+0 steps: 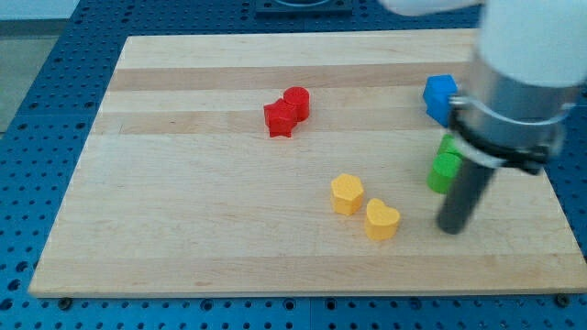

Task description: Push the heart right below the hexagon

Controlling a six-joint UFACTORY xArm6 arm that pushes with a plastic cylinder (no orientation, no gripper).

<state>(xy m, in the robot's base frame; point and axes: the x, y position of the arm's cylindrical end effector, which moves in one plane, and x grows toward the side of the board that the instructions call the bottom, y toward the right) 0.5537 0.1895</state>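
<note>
Nearest the counter's (183, 257) bottom edge, toward its right side, the yellow heart (382, 220) lies just right of and below the yellow hexagon (347, 194), touching or nearly so, with my tip (450, 228) close by on the heart's right and apart from it; the rod ends plainly, so there is no gripper to be apart or together. Behind my tip a green block (445, 170), partly hidden by the arm, sits near the right edge, with a blue block (440, 96) beyond it. Farthest, near the top edge's middle, a red star-like block (279, 118) touches a red cylinder (297, 101).
</note>
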